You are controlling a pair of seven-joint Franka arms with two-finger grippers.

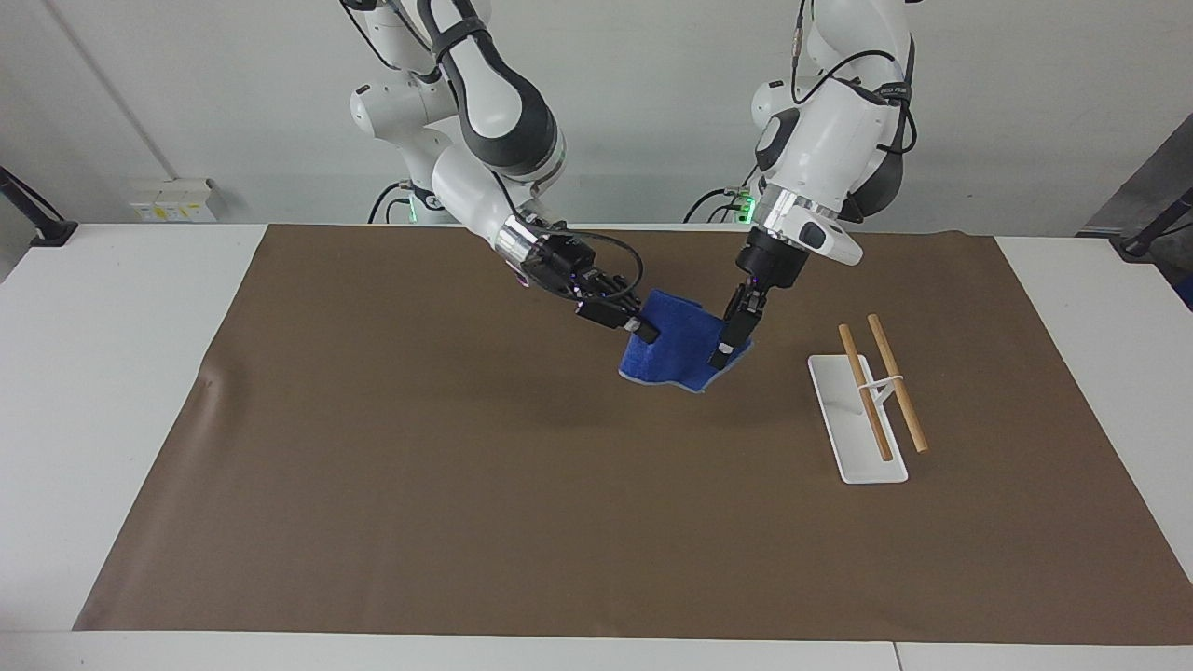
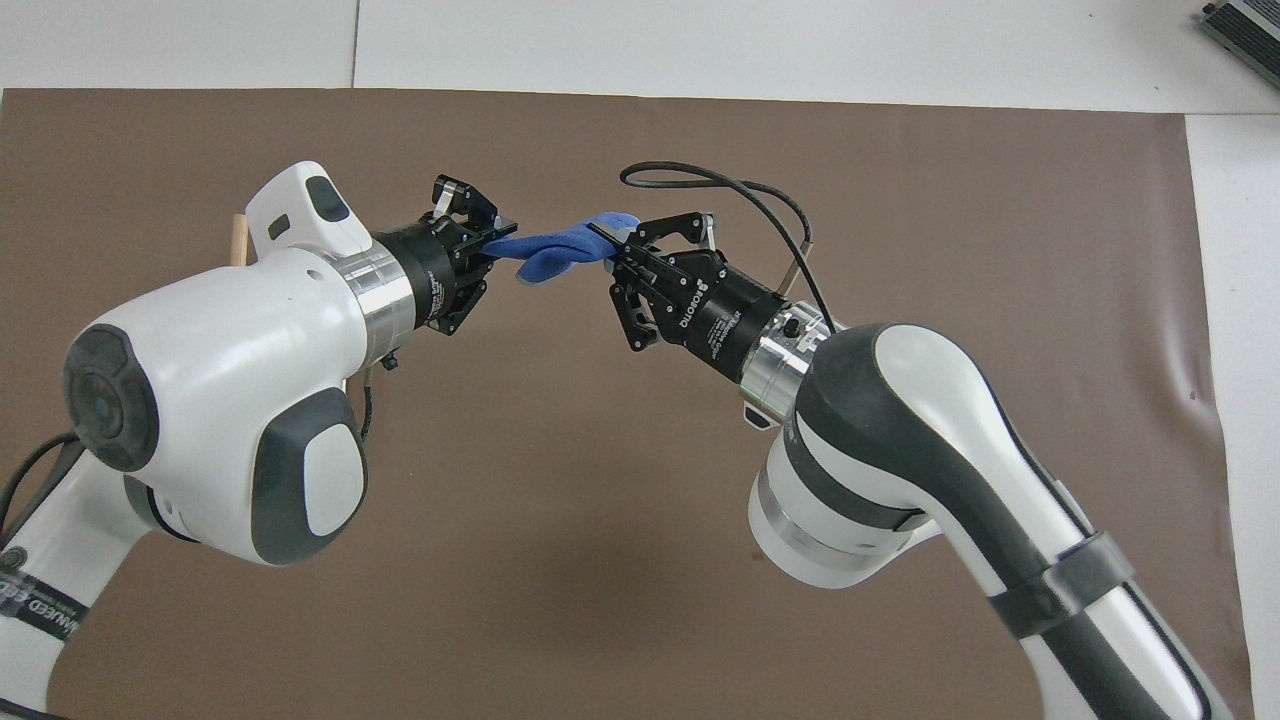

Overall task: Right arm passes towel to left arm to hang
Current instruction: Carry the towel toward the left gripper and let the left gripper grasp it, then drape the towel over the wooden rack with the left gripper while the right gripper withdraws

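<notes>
Holding the towel [image 1: 673, 347] pinched in my right gripper [image 1: 639, 328], I release only once my left gripper [image 1: 727, 347], now closing on its other edge, holds firm.

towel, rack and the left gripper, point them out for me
towel [image 1: 673, 347]: facing view, middle of the blue cloth held in the air between both grippers.
rack [image 1: 846, 436]: facing view, bare part of its white base.
left gripper [image 1: 726, 349]: facing view, between its fingertips at the towel's edge.
</notes>
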